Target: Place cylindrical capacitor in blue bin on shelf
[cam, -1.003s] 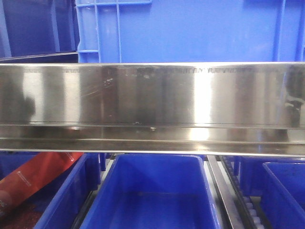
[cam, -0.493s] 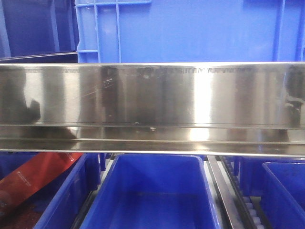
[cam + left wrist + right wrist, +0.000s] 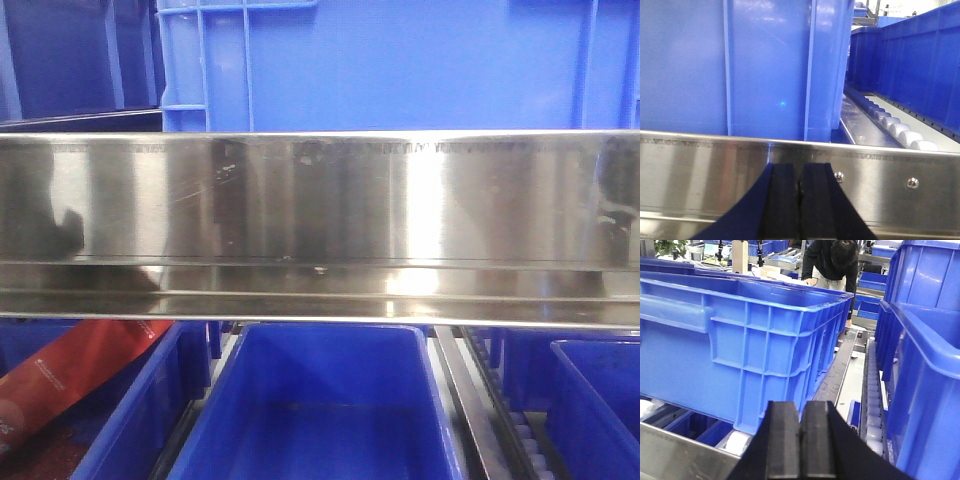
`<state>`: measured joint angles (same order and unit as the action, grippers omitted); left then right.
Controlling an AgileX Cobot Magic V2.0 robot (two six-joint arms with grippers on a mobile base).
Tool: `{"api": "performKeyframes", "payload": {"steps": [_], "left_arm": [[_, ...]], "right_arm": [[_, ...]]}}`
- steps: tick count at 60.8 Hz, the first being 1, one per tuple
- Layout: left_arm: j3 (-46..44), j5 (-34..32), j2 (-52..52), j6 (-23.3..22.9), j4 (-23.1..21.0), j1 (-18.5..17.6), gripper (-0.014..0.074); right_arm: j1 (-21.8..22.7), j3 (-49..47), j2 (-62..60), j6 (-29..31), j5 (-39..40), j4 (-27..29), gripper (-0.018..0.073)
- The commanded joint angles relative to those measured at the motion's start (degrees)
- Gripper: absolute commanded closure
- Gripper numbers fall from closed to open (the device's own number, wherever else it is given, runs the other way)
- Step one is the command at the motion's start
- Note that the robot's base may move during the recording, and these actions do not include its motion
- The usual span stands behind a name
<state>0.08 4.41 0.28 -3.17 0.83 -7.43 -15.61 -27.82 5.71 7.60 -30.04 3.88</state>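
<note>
Black rubber-padded left gripper [image 3: 799, 200] low in the middle, its two flat fingers [image 3: 781, 200] pressed together with only a thin seam between. Directly behind, the broad brushed stainless-steel front rail of the shelf [image 3: 700, 175], with two small screws [image 3: 912, 182] right of the pads. Above the rail, a large ribbed blue plastic crate [image 3: 740, 65] filling the left. To the right, a row of white conveyor rollers [image 3: 897, 131] beside a dark blue plastic bin wall [image 3: 920, 70].

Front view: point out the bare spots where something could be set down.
The middle bin under the steel rail shows a bare floor. The left bin is crowded by a red packet. The right bin is mostly cut off. The gaps between bins are narrow.
</note>
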Motion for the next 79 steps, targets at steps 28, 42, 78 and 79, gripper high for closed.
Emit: {"api": "performKeyframes", "payload": {"steps": [28, 42, 78, 79], "left_arm": [[-0.1, -1.0, -0.3, 0.1, -0.2, -0.3, 0.0689], [-0.1, -1.0, -0.3, 0.1, -0.2, -0.3, 0.0689], [-0.1, -1.0, -0.3, 0.1, -0.2, -0.3, 0.0689], [-0.1, -1.0, -0.3, 0.1, -0.2, -0.3, 0.0689]], "right_arm": [[13.8, 9.3, -0.2, -0.2, 14.6, 1.9, 0.0721], [18.9, 19.5, -2.6, -0.2, 20.7, 4.5, 0.0721], [18.9, 27.8, -5.7, -0.2, 22.7, 3.9, 0.0721], [18.9, 27.8, -5.7, -0.2, 22.7, 3.9, 0.0721]]}}
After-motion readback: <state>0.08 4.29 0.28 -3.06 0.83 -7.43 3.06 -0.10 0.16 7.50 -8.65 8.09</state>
